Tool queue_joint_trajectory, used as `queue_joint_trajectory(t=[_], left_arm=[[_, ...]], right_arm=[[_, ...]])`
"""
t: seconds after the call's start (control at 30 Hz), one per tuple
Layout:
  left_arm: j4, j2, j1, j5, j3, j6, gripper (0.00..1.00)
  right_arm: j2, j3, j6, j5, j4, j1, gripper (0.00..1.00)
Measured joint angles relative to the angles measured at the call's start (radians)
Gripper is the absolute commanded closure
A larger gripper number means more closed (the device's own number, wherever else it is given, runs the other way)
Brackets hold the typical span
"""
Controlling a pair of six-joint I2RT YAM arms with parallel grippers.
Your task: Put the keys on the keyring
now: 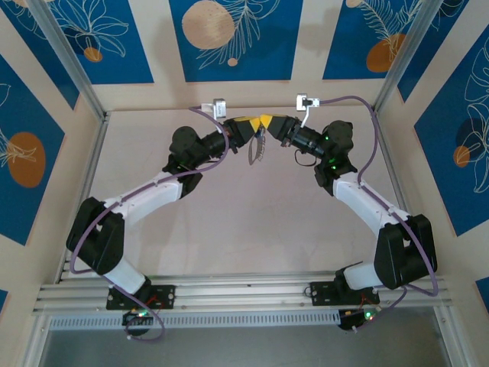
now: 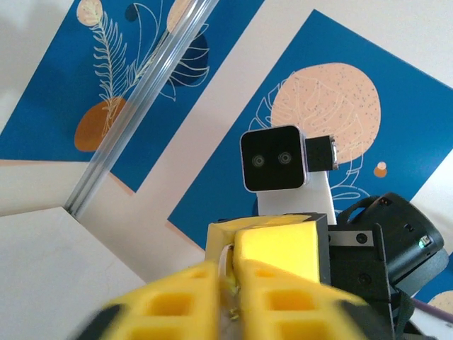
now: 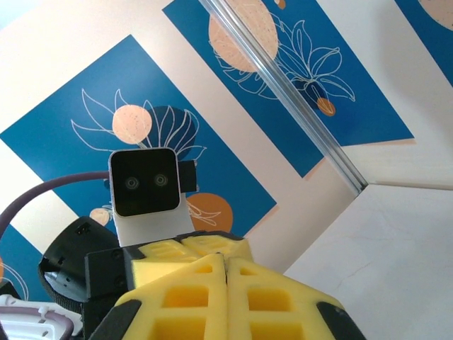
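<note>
Top view: the left gripper (image 1: 246,125) and right gripper (image 1: 268,122) meet tip to tip, and the keyring (image 1: 257,150) hangs just below them, off the table.

Left wrist: its fingers (image 2: 177,304) are nearly together with a pale sliver in the slit. I cannot tell whether they grip.

Right wrist: its fingers (image 3: 276,297) are pressed together.

This looks like mid-air threading or a handover. The next move needs one firm hold on the keyring.
</note>
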Motion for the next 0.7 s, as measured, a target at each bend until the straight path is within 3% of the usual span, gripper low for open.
queue_joint_trajectory(t=[0.13, 0.3, 0.5, 0.7], left_arm=[[-0.058, -0.036, 0.016, 0.023, 0.001, 0.052, 0.51], [-0.166, -0.076, 0.079, 0.105, 0.052, 0.119, 0.40], [-0.358, -0.063, 0.154, 0.234, 0.187, 0.224, 0.35], [-0.522, 0.011, 0.192, 0.384, 0.323, 0.323, 0.34]], right_arm=[[0.001, 0.011, -0.031, -0.061, -0.090, -0.050, 1.00], [0.042, 0.161, -0.124, -0.207, -0.274, -0.114, 1.00], [0.095, 0.343, -0.312, -0.357, -0.528, -0.120, 1.00], [0.162, 0.463, -0.474, -0.426, -0.758, -0.120, 1.00]])
